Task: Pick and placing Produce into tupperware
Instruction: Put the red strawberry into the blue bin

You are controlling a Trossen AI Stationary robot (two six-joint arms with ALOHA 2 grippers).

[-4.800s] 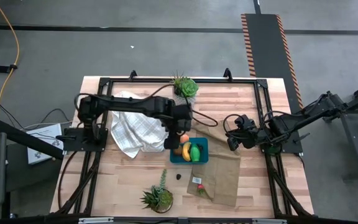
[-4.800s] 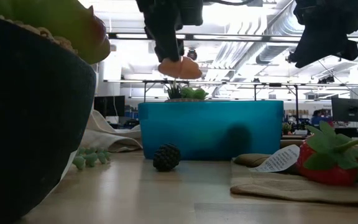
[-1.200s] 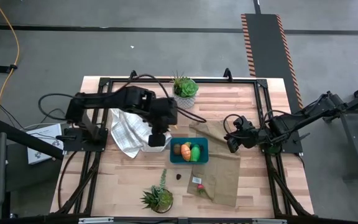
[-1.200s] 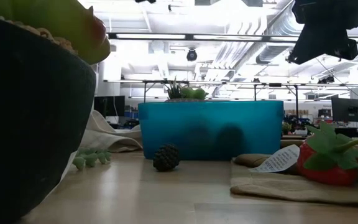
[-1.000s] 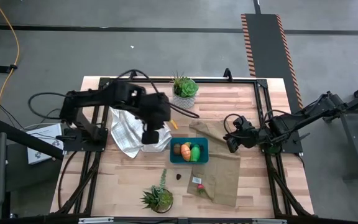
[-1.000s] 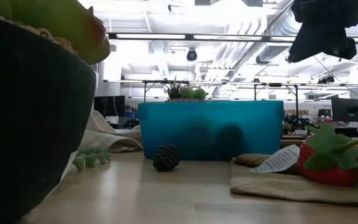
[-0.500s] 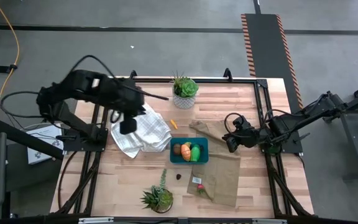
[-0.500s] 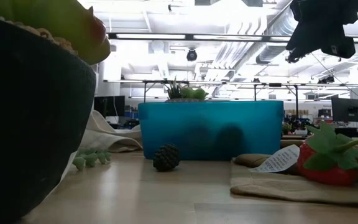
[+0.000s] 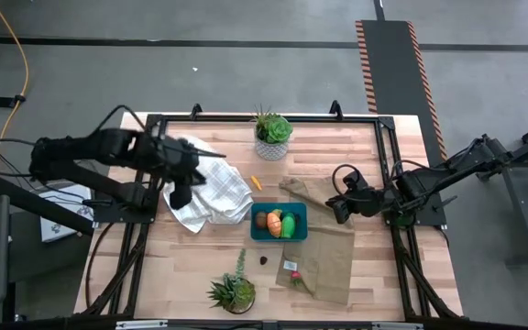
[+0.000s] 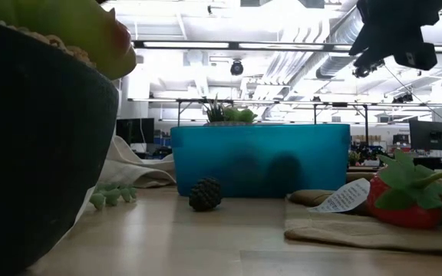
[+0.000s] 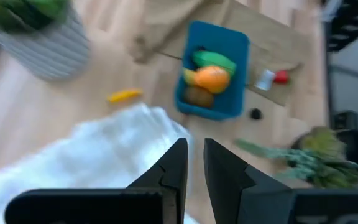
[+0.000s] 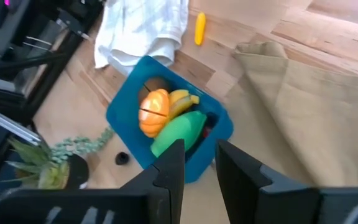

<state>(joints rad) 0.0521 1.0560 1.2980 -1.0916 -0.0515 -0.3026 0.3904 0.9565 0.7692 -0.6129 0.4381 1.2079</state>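
Observation:
The teal-blue tupperware (image 9: 254, 235) stands mid-table, its near wall (image 10: 259, 161) facing the low view. Inside lie an orange piece (image 12: 154, 112), a yellow banana (image 12: 182, 99), a bright green piece (image 12: 176, 134) and a brown round piece (image 12: 155, 84). My left gripper (image 9: 181, 194) hangs shut over a white cloth (image 9: 214, 192), left of the tupperware, with nothing between its fingers (image 11: 194, 149). My right gripper (image 9: 340, 209) hovers right of the tupperware, slightly open and holding nothing (image 12: 197, 152).
A small yellow piece (image 9: 256, 182) lies on the wood behind the tupperware. A dark berry (image 9: 263, 259) sits in front of it. A toy strawberry (image 9: 293, 275) with a tag rests on the tan cloth (image 9: 326, 247). Potted plants stand at the far edge (image 9: 273, 131) and near edge (image 9: 232, 291).
My left gripper has drawn back from beside the tupperware toward the table's left edge and now hangs over the white cloth. Its fingers have let go of an orange piece and now hold nothing. The orange piece has joined the produce in the tupperware.

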